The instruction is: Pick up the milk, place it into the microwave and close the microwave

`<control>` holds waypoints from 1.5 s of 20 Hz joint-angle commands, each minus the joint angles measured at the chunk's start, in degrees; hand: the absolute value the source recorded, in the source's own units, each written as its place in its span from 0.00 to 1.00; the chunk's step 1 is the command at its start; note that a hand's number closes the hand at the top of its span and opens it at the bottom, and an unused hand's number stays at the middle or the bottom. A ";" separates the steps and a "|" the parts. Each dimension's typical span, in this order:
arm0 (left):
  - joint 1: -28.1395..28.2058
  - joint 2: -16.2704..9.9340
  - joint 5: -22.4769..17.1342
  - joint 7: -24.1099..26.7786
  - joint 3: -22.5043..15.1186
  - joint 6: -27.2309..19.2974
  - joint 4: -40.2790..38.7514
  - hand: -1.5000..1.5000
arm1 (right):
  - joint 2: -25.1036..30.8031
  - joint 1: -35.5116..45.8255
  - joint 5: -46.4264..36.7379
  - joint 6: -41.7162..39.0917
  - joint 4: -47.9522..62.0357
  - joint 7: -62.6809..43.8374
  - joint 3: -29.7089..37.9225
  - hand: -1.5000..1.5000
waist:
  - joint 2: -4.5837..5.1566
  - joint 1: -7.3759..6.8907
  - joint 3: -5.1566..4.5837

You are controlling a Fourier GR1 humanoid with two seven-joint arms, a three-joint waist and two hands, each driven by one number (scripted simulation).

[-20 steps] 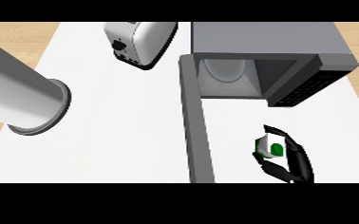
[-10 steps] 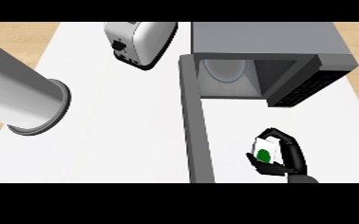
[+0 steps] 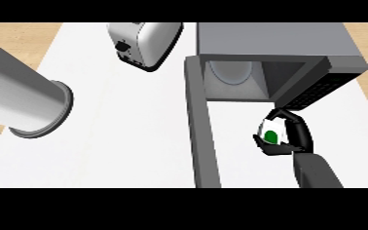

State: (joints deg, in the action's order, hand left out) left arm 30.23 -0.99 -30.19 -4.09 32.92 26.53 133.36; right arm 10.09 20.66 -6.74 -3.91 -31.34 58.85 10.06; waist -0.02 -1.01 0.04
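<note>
Head view: carrying step, right hand [image 3: 295, 136] curled round small white milk carton with green spot [image 3: 273, 131], just before open grey microwave [image 3: 277, 53].
Next, by judgement: lifting carton up into cavity beside hinged door [image 3: 203, 126], over white worktop [image 3: 129, 126].

The white counter [image 3: 115, 141] bears three things — a large grey cylinder, a toaster [image 3: 144, 44] and an open microwave [image 3: 273, 53].
</note>
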 commanded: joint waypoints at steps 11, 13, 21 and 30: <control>0.52 0.25 -4.56 -1.11 4.64 1.07 0.02 0.00 | -6.99 -4.31 1.10 0.25 -26.85 -17.41 -7.35 1.00 | -0.34 1.18 -0.11; 1.63 0.95 -5.13 -0.12 4.81 3.13 1.18 0.00 | -7.28 1.08 0.20 3.27 -25.32 -20.71 -6.74 1.00 | -0.22 0.57 -0.08; 0.19 0.97 -5.44 -2.32 3.57 1.61 2.06 0.00 | -6.60 12.67 -1.64 8.47 -21.16 -27.12 -4.66 1.00 | 0.05 0.03 -0.03; -1.92 -0.79 -4.80 -1.00 4.50 2.55 -2.18 0.00 | -6.08 29.21 -11.06 19.97 -2.07 -30.23 -4.79 1.00 | 0.65 -1.36 -0.01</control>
State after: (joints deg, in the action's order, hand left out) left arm 29.32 -1.76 -34.85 -4.68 37.56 29.10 131.41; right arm 3.07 41.37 -15.19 12.29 -41.15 30.94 4.23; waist 0.44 -1.54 0.17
